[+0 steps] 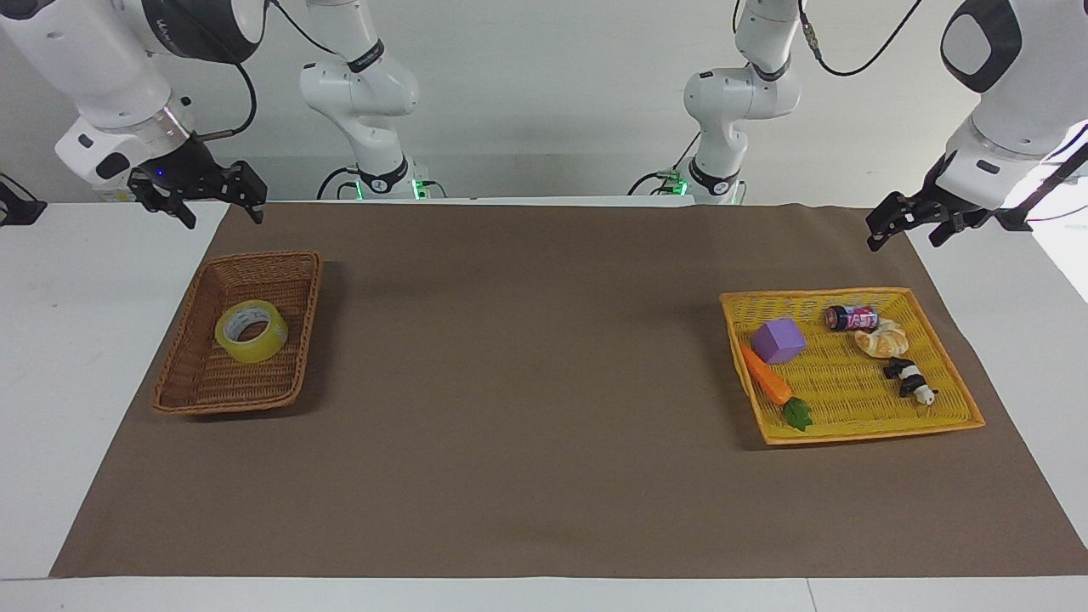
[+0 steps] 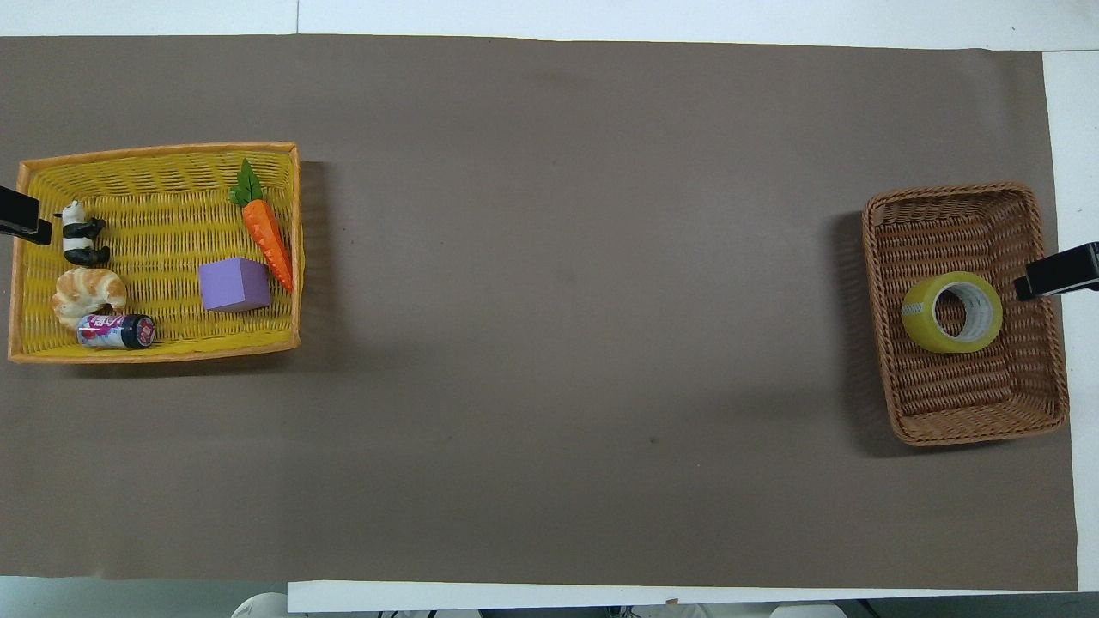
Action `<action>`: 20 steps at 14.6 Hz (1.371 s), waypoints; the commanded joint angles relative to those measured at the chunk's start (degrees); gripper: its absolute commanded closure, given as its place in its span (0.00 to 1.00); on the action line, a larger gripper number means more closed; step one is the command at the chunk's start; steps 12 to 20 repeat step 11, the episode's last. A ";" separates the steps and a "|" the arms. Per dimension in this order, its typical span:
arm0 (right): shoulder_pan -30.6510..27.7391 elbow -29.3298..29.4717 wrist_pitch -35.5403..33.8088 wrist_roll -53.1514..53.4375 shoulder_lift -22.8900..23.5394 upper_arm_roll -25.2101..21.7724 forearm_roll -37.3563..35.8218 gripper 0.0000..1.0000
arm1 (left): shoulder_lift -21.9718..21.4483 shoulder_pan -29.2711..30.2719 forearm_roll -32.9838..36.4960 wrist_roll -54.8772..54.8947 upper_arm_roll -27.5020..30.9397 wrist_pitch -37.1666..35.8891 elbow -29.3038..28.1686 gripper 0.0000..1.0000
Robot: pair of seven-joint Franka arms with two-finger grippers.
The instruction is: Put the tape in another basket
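**Tape in the brown basket, both grippers empty**

The tape [image 1: 251, 331] lies flat on the floor of the brown basket [image 1: 191, 387] at the right arm's end of the table, its hole facing up. The right gripper [image 1: 218, 206] hangs in the air over the brown basket, jaws spread wide, holding nothing. The left gripper [image 1: 908, 223] waits above the yellow basket [image 1: 850, 433], jaws apart and empty as far as the facing view lets one judge. In the yellow basket lie a purple block [image 1: 779, 340], carrot [image 1: 767, 379], can [image 1: 852, 318], croissant [image 1: 882, 340] and panda [image 1: 909, 379].
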 commanded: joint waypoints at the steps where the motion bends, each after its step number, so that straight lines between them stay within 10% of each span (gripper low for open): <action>1: -0.03 4.52 -2.31 1.97 3.26 0.20 -0.73 0.00 | -0.44 0.58 -0.68 0.04 -0.13 -0.89 -0.27 0.00; 20: 1.20 5.69 -2.49 4.00 3.71 -1.73 -0.73 0.00 | -0.44 0.58 -0.68 0.04 -0.13 -0.89 -0.27 0.00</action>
